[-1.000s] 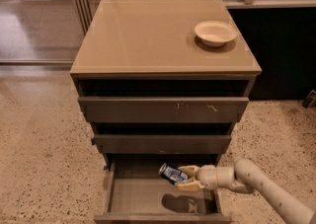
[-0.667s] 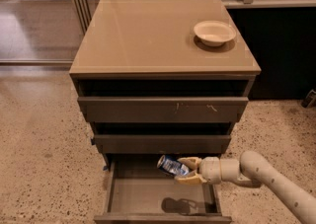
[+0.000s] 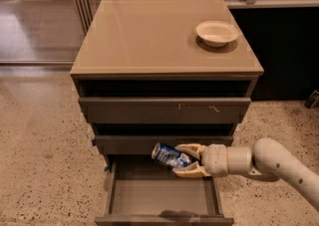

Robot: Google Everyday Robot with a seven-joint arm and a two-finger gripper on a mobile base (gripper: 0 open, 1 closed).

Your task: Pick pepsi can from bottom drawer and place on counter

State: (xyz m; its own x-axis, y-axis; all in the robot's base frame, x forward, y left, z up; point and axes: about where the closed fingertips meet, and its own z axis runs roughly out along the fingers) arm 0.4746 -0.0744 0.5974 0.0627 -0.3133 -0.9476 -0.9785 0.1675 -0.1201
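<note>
We see the small dark blue metal pepsi can (image 3: 167,154), with white and light-blue markings and a silver end turned up and to the left, tilted on its side in the air rather than resting on any surface. The cream-coloured two-finger gripper (image 3: 178,160) is closed around it: one finger (image 3: 189,147) lies over the top of the can and the other presses from underneath, so the claw is narrow and holding the can. The can hangs above the back part of the grey-brown bottom drawer (image 3: 149,195), which is pulled out as a wide shallow tray. From our view the can sits in front of the grey-brown front of the middle drawer (image 3: 124,144). A dark shadow lies near the front rim of the tray. The pale, rounded robot arm (image 3: 279,163) reaches in from the right edge of the view, low beside the cabinet. Above the middle drawer is the top drawer (image 3: 149,109), its front marked with small scratches and a dark gap above it. The glossy tan-beige square counter (image 3: 149,36) tops the cabinet, and near its far right corner stands a shallow round white bowl (image 3: 217,32), well apart from the can. Speckled terrazzo floor (image 3: 40,140) surrounds the cabinet
</note>
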